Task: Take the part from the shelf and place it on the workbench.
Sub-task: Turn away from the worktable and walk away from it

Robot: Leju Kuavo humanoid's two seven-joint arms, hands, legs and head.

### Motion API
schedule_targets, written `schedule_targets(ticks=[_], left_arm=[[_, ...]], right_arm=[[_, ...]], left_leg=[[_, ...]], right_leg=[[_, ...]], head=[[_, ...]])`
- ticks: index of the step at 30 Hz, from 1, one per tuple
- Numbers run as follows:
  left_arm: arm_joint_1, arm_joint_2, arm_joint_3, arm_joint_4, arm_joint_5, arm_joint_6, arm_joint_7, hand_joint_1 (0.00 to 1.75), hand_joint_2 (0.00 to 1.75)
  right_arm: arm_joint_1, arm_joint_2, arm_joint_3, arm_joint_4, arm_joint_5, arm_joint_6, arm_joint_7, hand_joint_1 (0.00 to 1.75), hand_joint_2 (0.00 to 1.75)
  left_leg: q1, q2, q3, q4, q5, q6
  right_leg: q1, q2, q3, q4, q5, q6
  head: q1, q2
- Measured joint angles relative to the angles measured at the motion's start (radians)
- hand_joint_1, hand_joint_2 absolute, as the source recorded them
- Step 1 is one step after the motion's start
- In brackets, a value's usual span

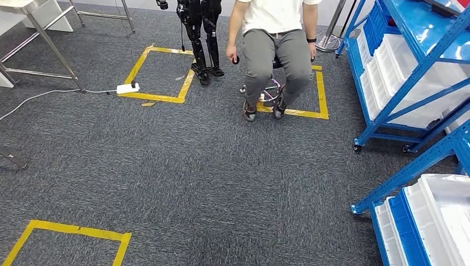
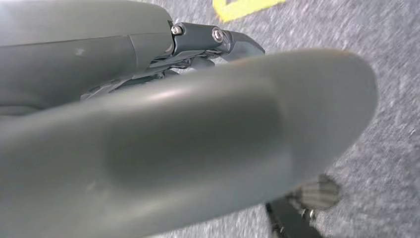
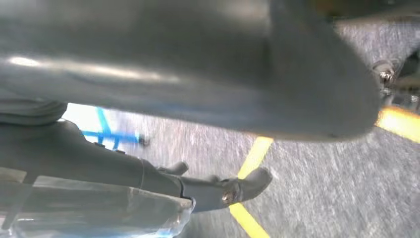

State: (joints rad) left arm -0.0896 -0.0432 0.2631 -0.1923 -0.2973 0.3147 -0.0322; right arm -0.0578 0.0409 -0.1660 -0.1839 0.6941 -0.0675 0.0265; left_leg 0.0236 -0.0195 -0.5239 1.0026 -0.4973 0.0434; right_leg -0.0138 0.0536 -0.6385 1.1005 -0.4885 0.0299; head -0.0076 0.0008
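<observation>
Grey plastic, nearest to you: the left hand [image 2: 188, 148] hung low over the carpet [image 1: 194, 183], its thick thumb across the lens and one dark finger of its fingers [image 2: 218, 39] lying straight past it. You could not tell whether that hand was spread or closed.

- Right hand [image 3: 198, 99]: hung the same way, thumb overhead, dark fingers [image 3: 213, 191] reaching forward. A clear glossy wrapping [image 3: 99, 213] lay against them. Whether they gripped it, and whether it was the part, could not be told; if not, the part was probably in the shelf trays.
- Yellow tape square [image 1: 72, 230]: on the carpet just ahead, probably a standing mark for you.
- Blue shelf [image 1: 410, 166]: to your right, with white and blue trays [image 1: 443, 210] stacked flat on its lower level. A second bay [image 1: 421, 72] with more trays [image 1: 388, 66] stood farther on.
- White power strip [image 1: 127, 88]: at the edge of a farther taped square [image 1: 161, 72], its cord running off left.
- Person [image 1: 277, 50]: seated on a stool [image 1: 270, 88] over another taped square, near the shelf.
- Second robot's black legs [image 1: 202, 39]: beside the person, at the taped square's corner.
- Steel-legged counter [image 1: 50, 44]: far left, well apart from the shelf, and likely the workbench, so a carry across the floor seemed required.
</observation>
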Motion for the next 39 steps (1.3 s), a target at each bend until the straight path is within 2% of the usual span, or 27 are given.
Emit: schedule_targets(ticks=[2,3,4,5,6,8,10,12,13,14,16,17,18,19,20,21,23,25,26,28,30,32,34,35,36,37,39], left_arm=[[0.000,0.000,0.000,0.000,-0.001,0.000,0.000,0.00,0.00],[0.001,0.000,0.001,0.000,-0.001,-0.001,-0.001,0.00,0.00],[0.001,0.000,0.001,0.000,-0.001,-0.001,-0.001,0.00,0.00],[0.001,0.000,0.001,0.000,-0.002,-0.001,-0.002,0.00,0.00],[0.000,-0.001,0.001,0.000,-0.002,-0.002,-0.002,0.00,0.00],[0.000,-0.002,0.003,0.000,0.000,-0.006,-0.002,0.00,0.00],[-0.001,-0.002,0.010,0.000,0.007,-0.012,-0.006,0.00,0.00],[-0.003,-0.004,0.018,-0.001,0.012,-0.019,-0.013,0.00,0.00],[-0.006,-0.004,0.022,-0.001,0.014,-0.021,-0.015,0.00,0.00],[-0.008,-0.005,0.025,-0.002,0.015,-0.023,-0.017,0.00,0.00],[-0.008,-0.007,0.030,-0.002,0.016,-0.026,-0.019,0.00,0.00],[-0.007,-0.008,0.031,-0.002,0.016,-0.027,-0.020,0.00,0.00],[-0.005,-0.008,0.033,-0.002,0.016,-0.028,-0.020,0.00,0.00],[-0.004,-0.009,0.036,-0.002,0.016,-0.029,-0.020,0.00,0.00],[-0.004,-0.009,0.038,-0.002,0.016,-0.030,-0.020,0.00,0.00],[-0.004,-0.009,0.040,-0.002,0.016,-0.031,-0.020,0.00,0.00],[-0.004,-0.009,0.043,-0.002,0.016,-0.032,-0.020,0.00,0.00],[-0.005,-0.009,0.046,-0.002,0.016,-0.033,-0.020,0.00,0.00],[-0.006,-0.009,0.047,-0.002,0.016,-0.033,-0.020,0.00,0.00],[-0.009,-0.011,0.049,-0.002,0.019,-0.034,-0.022,0.00,0.00],[-0.009,-0.013,0.052,-0.002,0.024,-0.033,-0.024,0.00,0.00],[-0.006,-0.013,0.056,-0.002,0.026,-0.033,-0.025,0.00,0.00],[-0.003,-0.014,0.059,-0.002,0.026,-0.034,-0.025,0.00,0.00],[-0.002,-0.015,0.059,-0.002,0.024,-0.035,-0.025,0.00,0.00],[-0.002,-0.016,0.060,-0.002,0.021,-0.038,-0.025,0.00,0.00],[-0.002,-0.018,0.060,-0.002,0.017,-0.041,-0.025,0.00,0.00],[-0.003,-0.021,0.060,-0.002,0.009,-0.047,-0.024,0.00,0.00]], right_arm=[[0.000,0.000,-0.013,0.000,-0.014,0.004,-0.005,0.00,0.00],[0.000,0.000,-0.022,0.000,-0.027,0.008,-0.008,0.00,0.00],[0.002,0.000,-0.033,0.000,-0.043,0.014,-0.012,0.00,0.00],[0.003,0.000,-0.045,0.000,-0.060,0.018,-0.017,0.00,0.00],[0.004,-0.001,-0.059,0.000,-0.078,0.021,-0.021,0.00,0.00],[0.001,-0.003,-0.089,0.000,-0.115,0.021,-0.025,0.00,0.00],[-0.003,-0.006,-0.124,0.000,-0.143,0.019,-0.026,0.00,0.00],[-0.003,-0.009,-0.151,0.000,-0.149,0.018,-0.027,0.00,0.00],[-0.002,-0.010,-0.160,0.000,-0.148,0.018,-0.027,0.00,0.00],[-0.002,-0.012,-0.166,0.000,-0.146,0.018,-0.027,0.00,0.00],[-0.004,-0.014,-0.177,0.000,-0.145,0.018,-0.027,0.00,0.00],[-0.004,-0.014,-0.181,0.000,-0.145,0.018,-0.027,0.00,0.00],[-0.005,-0.014,-0.184,0.000,-0.145,0.018,-0.027,0.00,0.00],[-0.004,-0.013,-0.187,0.000,-0.144,0.018,-0.027,0.00,0.00],[-0.003,-0.013,-0.190,0.000,-0.144,0.018,-0.027,0.00,0.00],[-0.002,-0.013,-0.192,0.000,-0.146,0.019,-0.027,0.00,0.00],[-0.002,-0.012,-0.200,0.000,-0.155,0.020,-0.029,0.00,0.00],[-0.005,-0.009,-0.209,0.000,-0.163,0.021,-0.032,0.00,0.00],[-0.005,-0.008,-0.214,0.000,-0.165,0.021,-0.034,0.00,0.00],[-0.004,-0.008,-0.221,0.000,-0.165,0.021,-0.034,0.00,0.00],[-0.004,-0.008,-0.227,0.000,-0.163,0.020,-0.033,0.00,0.00],[-0.007,-0.008,-0.229,0.000,-0.158,0.020,-0.029,0.00,0.00],[-0.007,-0.008,-0.229,0.000,-0.153,0.021,-0.027,0.00,0.00],[-0.006,-0.008,-0.230,0.000,-0.152,0.021,-0.027,0.00,0.00],[-0.005,-0.009,-0.230,0.000,-0.153,0.022,-0.027,0.00,0.00],[-0.004,-0.009,-0.232,0.000,-0.154,0.022,-0.027,0.00,0.00],[-0.007,-0.009,-0.235,-0.001,-0.157,0.022,-0.027,0.00,0.00]], left_leg=[[-0.007,0.032,-0.004,0.000,0.001,0.005],[-0.010,0.049,-0.006,0.000,0.002,0.005],[-0.011,0.064,-0.007,0.001,0.002,0.005],[-0.012,0.077,-0.008,0.001,0.002,0.005],[-0.012,0.090,-0.007,0.001,0.001,0.004],[-0.017,0.112,-0.003,0.002,-0.003,-0.003],[-0.022,0.132,0.003,0.003,-0.008,-0.015],[-0.020,0.147,0.008,0.004,-0.012,-0.026],[-0.017,0.137,0.008,0.010,-0.019,-0.032],[-0.014,0.113,0.000,0.031,-0.037,-0.038],[-0.011,0.049,-0.044,0.136,-0.103,-0.044],[-0.010,0.030,-0.077,0.207,-0.139,-0.044],[-0.011,0.023,-0.107,0.270,-0.163,-0.043],[-0.011,0.021,-0.126,0.303,-0.166,-0.042],[-0.011,0.018,-0.126,0.294,-0.146,-0.039],[-0.011,0.013,-0.108,0.249,-0.111,-0.035],[-0.009,-0.034,-0.046,0.107,-0.035,-0.026],[-0.010,-0.075,-0.012,0.027,-0.007,-0.020],[-0.012,-0.077,-0.009,0.017,-0.007,-0.017],[-0.015,-0.049,-0.008,0.007,0.002,-0.006],[-0.013,-0.018,-0.006,-0.008,0.014,0.008],[-0.014,0.016,-0.009,-0.014,0.018,0.016],[-0.016,0.051,-0.013,-0.013,0.018,0.016],[-0.016,0.067,-0.014,-0.013,0.017,0.015],[-0.015,0.080,-0.013,-0.013,0.017,0.014],[-0.015,0.093,-0.012,-0.012,0.015,0.011],[-0.019,0.115,-0.006,-0.010,0.009,0.000]], right_leg=[[-0.001,-0.037,-0.069,0.141,-0.066,-0.006],[-0.002,-0.041,-0.091,0.193,-0.084,-0.003],[-0.003,-0.043,-0.094,0.209,-0.087,0.003],[-0.003,-0.046,-0.075,0.183,-0.075,0.011],[-0.003,-0.056,-0.035,0.117,-0.053,0.018],[-0.001,-0.104,0.047,-0.026,-0.011,0.020],[0.003,-0.130,0.077,-0.084,0.008,0.005],[0.004,-0.108,0.073,-0.085,0.014,-0.009],[0.001,-0.098,0.073,-0.087,0.017,-0.015],[-0.003,-0.087,0.075,-0.089,0.020,-0.022],[-0.007,-0.065,0.076,-0.090,0.026,-0.035],[-0.005,-0.053,0.074,-0.090,0.028,-0.039],[-0.003,-0.039,0.073,-0.090,0.029,-0.041],[-0.001,-0.024,0.072,-0.090,0.030,-0.042],[0.000,-0.009,0.073,-0.089,0.030,-0.042],[0.001,0.007,0.075,-0.089,0.031,-0.043],[0.003,0.034,0.076,-0.088,0.032,-0.040],[0.006,0.057,0.070,-0.086,0.036,-0.032],[0.006,0.068,0.065,-0.087,0.039,-0.025],[0.004,0.081,0.052,-0.087,0.044,-0.012],[0.007,0.039,0.020,-0.040,0.018,-0.011],[0.008,-0.020,-0.044,0.086,-0.047,-0.017],[0.003,-0.039,-0.094,0.198,-0.091,-0.010],[0.000,-0.043,-0.091,0.202,-0.090,-0.001],[-0.004,-0.050,-0.063,0.160,-0.074,0.010],[-0.007,-0.068,-0.017,0.086,-0.051,0.020],[-0.006,-0.118,0.067,-0.054,-0.009,0.025]], head=[[0.001,0.000],[0.001,0.000],[0.001,0.000],[0.002,0.000],[0.002,0.000],[0.003,0.000],[0.003,0.000],[0.002,0.000],[0.001,0.000],[0.000,0.000],[-0.001,0.000],[-0.001,0.000],[-0.001,0.000],[-0.001,0.000],[-0.001,0.000],[-0.001,0.000],[-0.001,0.000],[0.000,0.000],[0.000,0.000],[0.000,0.000],[0.003,0.000],[0.006,0.000],[0.006,0.000],[0.007,0.000],[0.007,0.000],[0.007,0.000],[0.008,0.000]])
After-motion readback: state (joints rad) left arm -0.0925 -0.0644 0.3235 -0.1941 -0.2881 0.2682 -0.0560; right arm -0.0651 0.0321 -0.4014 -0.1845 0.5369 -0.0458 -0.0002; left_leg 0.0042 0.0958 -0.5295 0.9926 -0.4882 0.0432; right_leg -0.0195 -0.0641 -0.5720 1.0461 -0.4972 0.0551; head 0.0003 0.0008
